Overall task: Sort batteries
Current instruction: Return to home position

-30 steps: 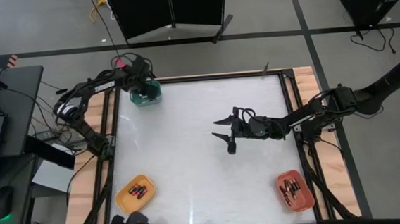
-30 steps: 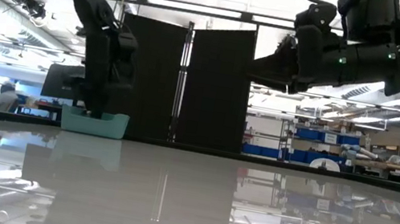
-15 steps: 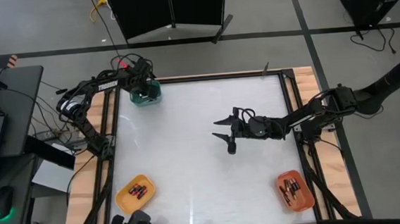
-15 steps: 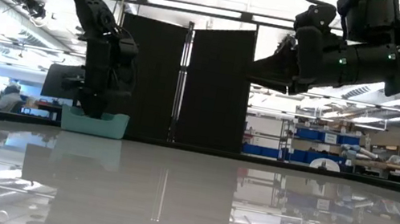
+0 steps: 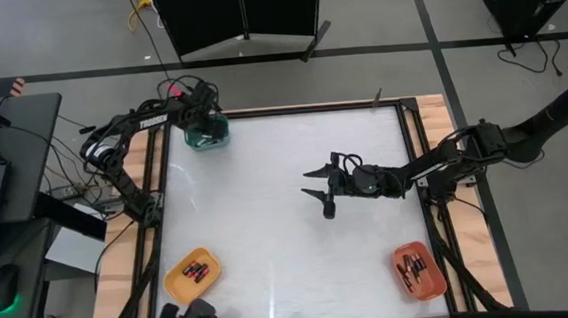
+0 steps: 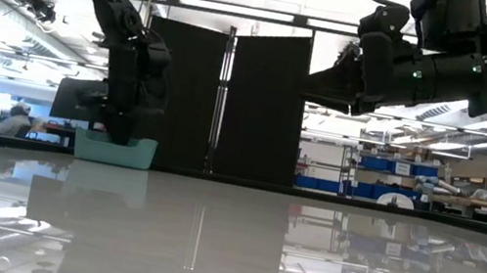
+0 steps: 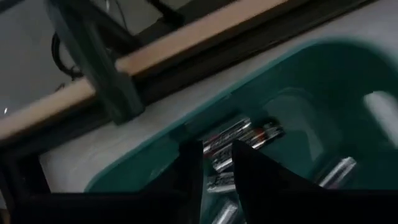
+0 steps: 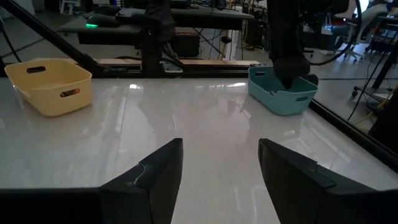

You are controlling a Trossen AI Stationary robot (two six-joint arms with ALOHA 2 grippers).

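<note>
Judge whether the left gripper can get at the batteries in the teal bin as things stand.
Probably yes. The left gripper hangs, fingers slightly apart, right over the teal bin, with the batteries lying just beyond its tips and nothing between. The right gripper waits open at mid-table.

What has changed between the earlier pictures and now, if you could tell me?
Very little. The left arm shifted slightly over the teal bin, where the left tool hangs open above the batteries; nothing was grasped or released. A person in the background shifted a little. The right tool stayed open above the middle of the table; the yellow bin and orange bin stayed put.
</note>
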